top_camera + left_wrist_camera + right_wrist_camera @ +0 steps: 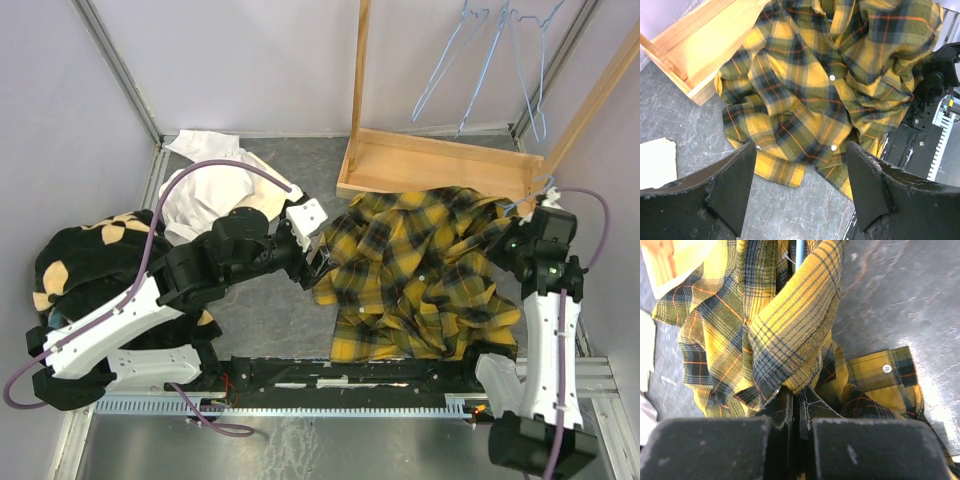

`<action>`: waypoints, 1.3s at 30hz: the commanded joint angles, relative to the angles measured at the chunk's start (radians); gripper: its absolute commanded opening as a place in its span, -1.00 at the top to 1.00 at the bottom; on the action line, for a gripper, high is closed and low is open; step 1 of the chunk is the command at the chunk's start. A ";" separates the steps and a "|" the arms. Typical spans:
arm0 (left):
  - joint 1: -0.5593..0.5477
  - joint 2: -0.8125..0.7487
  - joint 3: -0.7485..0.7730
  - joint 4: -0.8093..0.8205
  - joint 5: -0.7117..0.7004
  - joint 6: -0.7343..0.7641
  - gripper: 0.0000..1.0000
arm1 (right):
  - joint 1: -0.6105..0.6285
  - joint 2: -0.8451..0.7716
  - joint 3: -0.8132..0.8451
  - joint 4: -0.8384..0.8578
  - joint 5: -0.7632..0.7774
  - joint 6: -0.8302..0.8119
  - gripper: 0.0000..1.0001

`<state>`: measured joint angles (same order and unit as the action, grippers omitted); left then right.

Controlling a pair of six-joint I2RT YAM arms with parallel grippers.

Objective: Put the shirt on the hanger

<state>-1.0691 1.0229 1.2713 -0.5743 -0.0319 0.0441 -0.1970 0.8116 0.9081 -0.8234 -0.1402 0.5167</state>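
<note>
The yellow and black plaid shirt (pixel 420 275) lies crumpled on the grey table, right of centre. My right gripper (pixel 505 238) is at its right edge, shut on a fold of the shirt (pixel 790 335). A short length of light-blue hanger wire (pixel 799 254) shows among the cloth above that fold. Its hook sticks out of the cloth by my right gripper. My left gripper (pixel 316 260) hovers at the shirt's left edge. In the left wrist view its fingers (pixel 735 185) stand wide open over bare table, just short of the hem (pixel 780 167), holding nothing.
A wooden rack base (pixel 430 165) touches the shirt's far side, with light-blue wire hangers (pixel 480 60) hanging above it. A white garment (pixel 215 190) and a black fleece with tan patches (pixel 80 255) lie at the left. A black rail (pixel 350 375) runs along the near edge.
</note>
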 commanded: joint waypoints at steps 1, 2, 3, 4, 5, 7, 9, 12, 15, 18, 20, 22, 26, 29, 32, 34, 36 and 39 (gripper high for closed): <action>-0.005 -0.026 0.048 -0.010 0.036 -0.020 -0.57 | -0.141 0.059 0.064 0.111 -0.083 -0.045 1.00; -0.005 -0.029 0.048 -0.008 0.047 -0.021 -0.56 | -0.148 0.073 0.078 0.126 -0.052 -0.050 1.00; -0.005 -0.028 0.047 -0.006 0.065 -0.024 -0.56 | -0.156 0.086 0.089 0.145 -0.026 -0.061 1.00; -0.005 -0.029 0.044 -0.004 0.087 -0.026 -0.56 | -0.161 0.101 0.105 0.162 0.004 -0.076 1.00; -0.005 -0.028 0.041 0.000 0.105 -0.029 -0.56 | -0.164 0.120 0.129 0.166 0.041 -0.100 1.00; -0.005 -0.023 0.039 -0.002 0.143 -0.033 -0.56 | -0.165 0.166 0.210 0.157 0.093 -0.165 1.00; -0.005 -0.021 0.035 -0.005 0.173 -0.039 -0.55 | -0.166 0.230 0.297 0.132 0.089 -0.228 1.00; -0.004 -0.037 0.018 -0.002 0.184 -0.043 -0.53 | -0.165 0.348 0.430 0.097 -0.033 -0.323 1.00; -0.003 -0.074 -0.007 0.010 0.167 -0.060 -0.53 | -0.166 0.442 0.561 0.062 -0.066 -0.388 1.00; -0.005 -0.121 -0.041 0.028 0.150 -0.079 -0.53 | -0.166 0.506 0.681 0.027 -0.024 -0.460 1.00; -0.005 -0.143 -0.061 0.031 0.135 -0.084 -0.53 | -0.165 0.550 0.760 0.001 -0.004 -0.506 1.00; -0.004 -0.156 -0.071 0.034 0.122 -0.084 -0.53 | -0.164 0.597 0.831 -0.015 -0.005 -0.530 1.00; -0.004 -0.151 -0.070 0.033 0.121 -0.082 -0.53 | -0.124 0.675 0.966 -0.029 0.043 -0.575 1.00; -0.004 -0.142 -0.065 0.034 0.122 -0.087 -0.52 | -0.057 0.747 1.098 -0.060 0.131 -0.626 1.00; -0.004 -0.145 -0.061 0.034 0.114 -0.095 -0.52 | 0.009 0.822 1.207 -0.091 0.195 -0.677 1.00; -0.005 -0.154 -0.063 0.035 0.110 -0.105 -0.52 | 0.054 0.859 1.257 -0.102 0.209 -0.705 1.00; -0.005 -0.168 -0.072 0.039 0.108 -0.118 -0.52 | 0.111 0.882 1.282 -0.102 0.239 -0.733 1.00; -0.005 -0.185 -0.087 0.048 0.101 -0.134 -0.52 | 0.194 0.905 1.296 -0.089 0.270 -0.758 1.00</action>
<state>-1.0691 0.8707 1.1946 -0.5831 0.0841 -0.0341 -0.0906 1.7054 2.1345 -0.9657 0.0578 -0.1673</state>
